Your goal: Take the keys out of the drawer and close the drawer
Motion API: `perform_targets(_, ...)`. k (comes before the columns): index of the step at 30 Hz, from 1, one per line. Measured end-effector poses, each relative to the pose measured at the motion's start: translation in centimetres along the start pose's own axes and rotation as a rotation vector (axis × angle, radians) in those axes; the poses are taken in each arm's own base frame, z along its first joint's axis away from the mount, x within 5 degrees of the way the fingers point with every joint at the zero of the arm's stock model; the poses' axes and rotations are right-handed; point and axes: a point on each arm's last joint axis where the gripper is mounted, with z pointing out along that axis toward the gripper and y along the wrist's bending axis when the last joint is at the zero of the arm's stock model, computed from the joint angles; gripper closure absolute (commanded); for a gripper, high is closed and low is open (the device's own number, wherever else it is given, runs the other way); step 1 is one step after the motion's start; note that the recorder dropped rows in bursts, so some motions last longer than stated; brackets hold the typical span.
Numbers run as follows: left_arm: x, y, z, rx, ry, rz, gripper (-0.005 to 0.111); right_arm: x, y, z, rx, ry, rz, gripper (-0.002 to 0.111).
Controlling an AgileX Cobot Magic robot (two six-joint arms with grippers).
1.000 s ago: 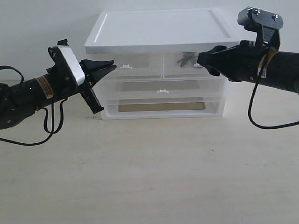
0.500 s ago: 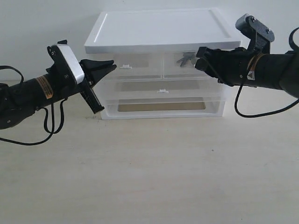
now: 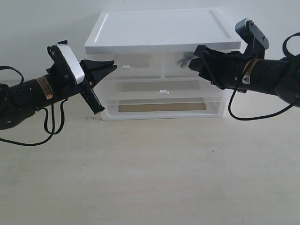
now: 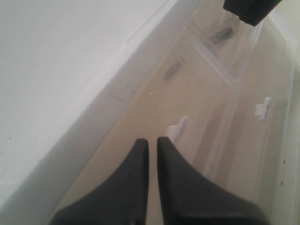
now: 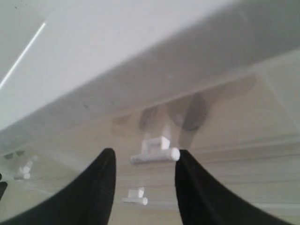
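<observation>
The keys (image 5: 187,112) are showing only as blurred dark smears behind the translucent drawer (image 5: 225,136) front, center of right wrist view; no single piece is reading clearly. In exterior view, right gripper (image 3: 193,60) is covering part of them; left arm (image 3: 18,98) and right arm (image 3: 276,77) are running off the side edges.

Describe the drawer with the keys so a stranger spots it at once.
Find the clear plastic chest with the white lid. Its top row has two small drawers; take the right drawer. Only it shows keys through its front.
</observation>
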Motion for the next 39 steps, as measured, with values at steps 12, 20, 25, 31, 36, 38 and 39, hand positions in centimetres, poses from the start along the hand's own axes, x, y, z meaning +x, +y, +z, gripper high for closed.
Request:
perform_targets(12, 0.0, 0.0, 0.0, 0.0, 0.0, -0.006, 0.102, 1.0, -0.1, 1.0, -0.104, -0.008, 0.052, 0.069)
perform_targets(20, 0.0, 0.0, 0.0, 0.0, 0.0, -0.008, 0.102, 0.4, -0.6, 0.5, -0.116, -0.006, 0.032, 0.069)
perform_targets(25, 0.0, 0.0, 0.0, 0.0, 0.0, -0.008, 0.102, -0.4, -1.4, -0.2, -0.106, -0.002, 0.033, 0.069)
perform_targets(31, 0.0, 0.0, 0.0, 0.0, 0.0, -0.008, 0.102, -0.7, -1.4, -0.3, -0.107, -0.004, 0.036, 0.069)
perform_targets(36, 0.0, 0.0, 0.0, 0.0, 0.0, -0.008, 0.102, -0.7, -1.5, -0.4, -0.106, -0.013, 0.05, 0.069)
perform_targets(38, 0.0, 0.0, 0.0, 0.0, 0.0, -0.008, 0.102, -0.7, -1.5, -0.4, -0.105, -0.016, 0.053, 0.069)
perform_targets(39, 0.0, 0.0, 0.0, 0.0, 0.0, -0.008, 0.102, -0.7, -1.5, -0.4, -0.104, -0.015, 0.054, 0.07)
